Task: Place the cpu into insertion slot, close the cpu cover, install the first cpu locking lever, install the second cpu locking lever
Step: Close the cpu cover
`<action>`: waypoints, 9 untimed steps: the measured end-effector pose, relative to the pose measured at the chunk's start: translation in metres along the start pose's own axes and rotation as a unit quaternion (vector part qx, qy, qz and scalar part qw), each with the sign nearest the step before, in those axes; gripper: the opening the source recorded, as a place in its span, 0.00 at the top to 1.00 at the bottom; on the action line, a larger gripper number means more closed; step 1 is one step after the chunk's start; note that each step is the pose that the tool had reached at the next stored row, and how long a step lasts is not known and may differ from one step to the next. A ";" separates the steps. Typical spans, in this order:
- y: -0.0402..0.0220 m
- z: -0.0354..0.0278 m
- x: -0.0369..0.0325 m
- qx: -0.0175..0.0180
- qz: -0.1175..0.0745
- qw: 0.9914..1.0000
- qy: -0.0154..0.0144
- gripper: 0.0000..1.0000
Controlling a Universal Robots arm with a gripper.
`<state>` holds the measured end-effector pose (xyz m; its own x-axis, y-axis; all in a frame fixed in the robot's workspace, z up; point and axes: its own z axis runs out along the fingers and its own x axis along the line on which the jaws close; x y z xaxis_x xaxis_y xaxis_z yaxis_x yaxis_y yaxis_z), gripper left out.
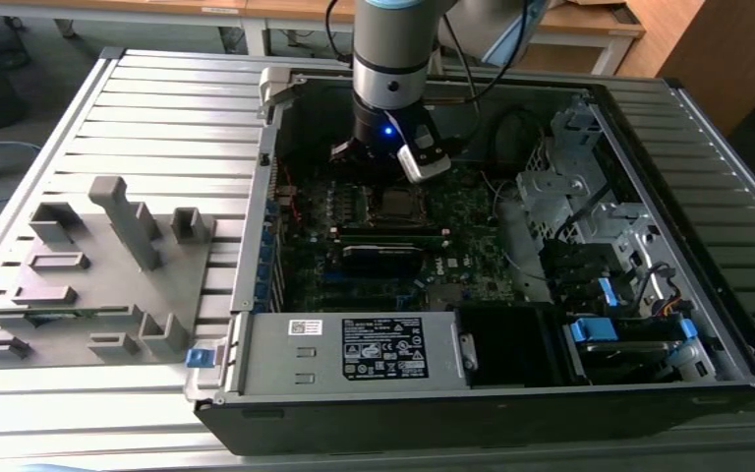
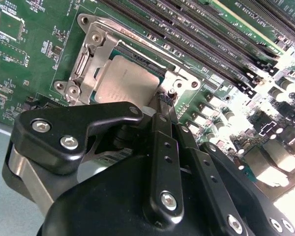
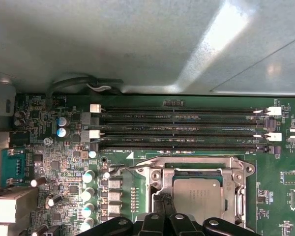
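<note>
One arm: a single arm reaches down into the open computer case point(image 1: 509, 413), above the insertion slot point(image 3: 195, 173).
Cpu: the cpu point(image 2: 128, 81) lies flat inside the insertion slot, its grey top showing through the window.
Cpu cover: the cpu cover point(image 2: 91, 61) lies down over the slot's rim and frames the chip.
Gripper: the gripper point(image 2: 163, 101) stands at one corner of the slot. The jaws are pressed together, with their tips at the cover's edge. Whether they nip anything cannot be told.
Lever: a thin wire lever point(image 3: 125, 168) runs out from the slot's corner on the jaws' side. Whether it is latched cannot be told.
Step in hand: judged to be lever work, since placing and covering appear done.
Demand: the step calls for a sure hold on the wire's end and a sweep kept low along the slot's rim.
Edges: memory sockets point(image 3: 182, 130) run along the side of the slot away from the jaws. Capacitors point(image 3: 88, 176) stand near the slot, beyond the lever.
Open room: little beside the slot; free space lies above it.
</note>
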<state>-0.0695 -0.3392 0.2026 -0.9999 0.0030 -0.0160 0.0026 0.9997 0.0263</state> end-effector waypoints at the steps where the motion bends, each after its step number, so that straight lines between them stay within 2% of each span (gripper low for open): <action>1: 0.0000 0.0004 0.0000 0.000 0.000 1.000 0.000 0.90; 9: 0.0000 0.0020 0.0001 0.000 0.000 1.000 0.000 0.90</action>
<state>-0.0695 -0.3392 0.2006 -0.9999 0.0030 -0.0160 0.0026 0.9997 0.0263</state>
